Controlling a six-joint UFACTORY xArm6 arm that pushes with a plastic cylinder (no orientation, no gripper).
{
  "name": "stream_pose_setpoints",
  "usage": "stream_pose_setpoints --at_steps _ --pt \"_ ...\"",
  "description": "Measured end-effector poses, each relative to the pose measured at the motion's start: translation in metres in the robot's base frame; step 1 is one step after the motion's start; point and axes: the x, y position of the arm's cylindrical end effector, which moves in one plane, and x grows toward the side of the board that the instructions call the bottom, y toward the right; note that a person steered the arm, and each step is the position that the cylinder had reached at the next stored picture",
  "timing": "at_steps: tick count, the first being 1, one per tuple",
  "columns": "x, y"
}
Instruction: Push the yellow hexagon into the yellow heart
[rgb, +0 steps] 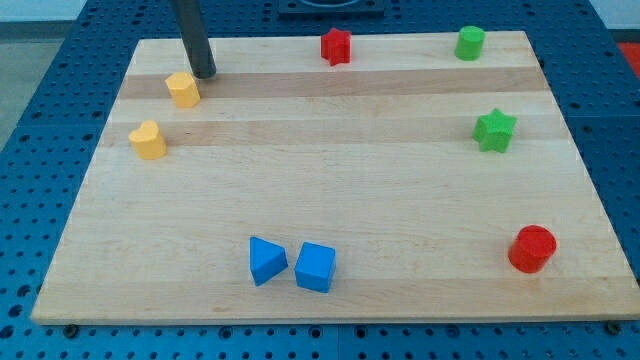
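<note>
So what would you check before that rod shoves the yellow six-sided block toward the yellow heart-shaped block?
1. My tip by the yellow hexagon block: ok, just to its upper right.
2. Tip touching hexagon: cannot tell.
3. Yellow heart block on the far side: ok, toward the view's lower left of the hexagon.
4. Gap between hexagon and heart free of blocks: ok.
5. Wooden board edge: heart sits close to the left edge, so push gently.

Single view, high and angled down across the whole wooden board (330, 190), moderately near, from its near edge
</note>
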Motion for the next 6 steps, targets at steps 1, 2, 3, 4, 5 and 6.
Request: stream_pose_setpoints --at_steps 1,2,3,4,5,6 --pt "0.011 -0.011" --pt "0.032 -0.024" --pt "0.054 -0.040" --pt "0.074 -0.055" --pt "0.074 -0.055" --pt "0.074 -0.008"
